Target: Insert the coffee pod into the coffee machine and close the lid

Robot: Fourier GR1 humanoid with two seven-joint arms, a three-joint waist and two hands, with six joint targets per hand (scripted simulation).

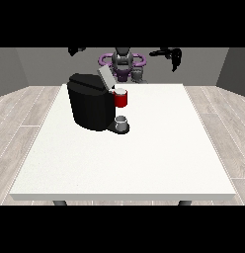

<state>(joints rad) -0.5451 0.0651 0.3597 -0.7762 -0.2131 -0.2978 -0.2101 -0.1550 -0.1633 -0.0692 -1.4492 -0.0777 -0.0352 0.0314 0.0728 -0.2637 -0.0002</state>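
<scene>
the coffee pod (121,99) sits in the red holder at the front of the coffee machine (91,101), lid (105,77) tilted up, well below and away from both raised hands. the hand at the view's right (173,54) holds nothing, fingers hanging; the hand at the view's left (76,50) i cannot tell. the pod looks light, stiff and small; the lid seems best pushed at its free edge.

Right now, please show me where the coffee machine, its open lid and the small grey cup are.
coffee machine (90,107): front view, on its black body.
lid (105,76): front view, on the raised grey flap.
grey cup (122,121): front view, on its side wall.
</scene>
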